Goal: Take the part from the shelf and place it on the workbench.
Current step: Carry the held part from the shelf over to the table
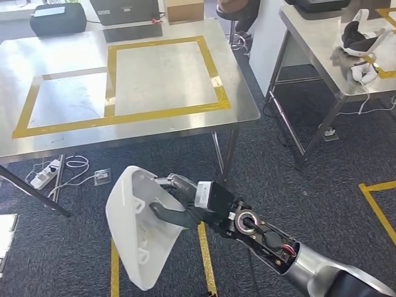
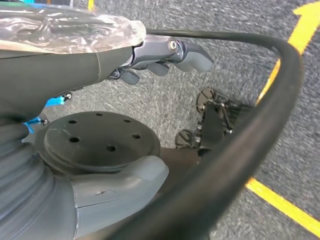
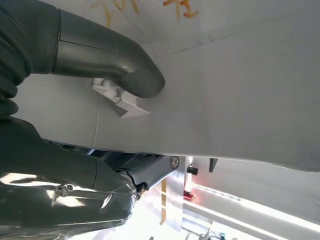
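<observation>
While the right arm reaches forward over the dark carpet, its right hand (image 1: 179, 201) grips the white part (image 1: 138, 226), a curved shell-like piece with small moulded tabs on its inner face. From the head view the part hangs in the air just short of the steel bench (image 1: 140, 80), below its near edge and not touching it. Yellow tape (image 1: 161, 114) marks two rectangles on the bench top. Beyond the tape, at the far edge of the bench, sit a dark case (image 1: 58, 18) and a laptop (image 1: 128, 12). A white power strip (image 1: 46, 174) lies on the carpet under the bench, and a second steel table (image 1: 327, 55) stands off to the right of it.

Seen from the left wrist, the left hand (image 2: 151, 65) hangs over grey carpet crossed by yellow floor lines (image 2: 281, 202); its fingers (image 2: 188, 54) lie fairly straight with nothing in them.

Seen from the right wrist, the thick grey thumb (image 3: 113, 62) presses on the inner face of the part (image 3: 234, 100), right beside a small white tab (image 3: 119, 97), while darker fingers (image 3: 151, 172) clamp the other face.
</observation>
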